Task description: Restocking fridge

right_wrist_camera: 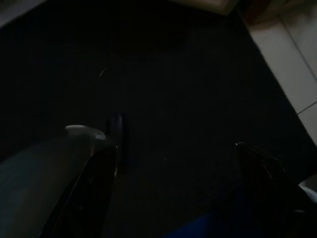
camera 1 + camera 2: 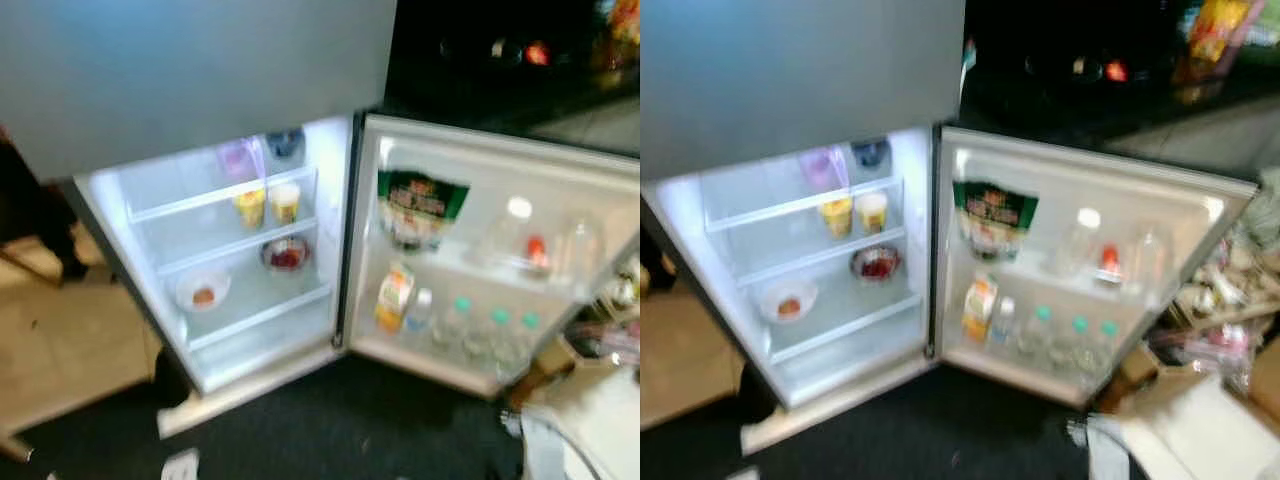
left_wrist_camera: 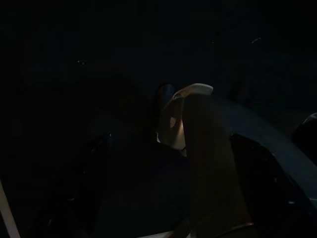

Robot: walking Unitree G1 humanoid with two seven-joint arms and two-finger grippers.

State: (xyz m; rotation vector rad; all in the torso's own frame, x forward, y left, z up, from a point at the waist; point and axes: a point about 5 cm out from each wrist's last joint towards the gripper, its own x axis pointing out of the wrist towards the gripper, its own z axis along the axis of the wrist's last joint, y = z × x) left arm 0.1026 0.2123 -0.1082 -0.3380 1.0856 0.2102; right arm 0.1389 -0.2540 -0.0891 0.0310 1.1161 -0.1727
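The fridge (image 2: 240,300) is seen open, part stocked. Both hands hang idle, their state untold. An item should be fetched first, then shelved squarely.

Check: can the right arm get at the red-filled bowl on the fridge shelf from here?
Probably not yet. The door is open and the bowl sits unblocked, but the right tool hangs low over dark floor, away from the shelf.

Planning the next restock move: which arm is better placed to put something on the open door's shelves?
Probably the right. The door swings open on the robot's right, its bottles on that side; the shelves lie left. Both grippers hang idle over the dark floor, so it is a weak edge.
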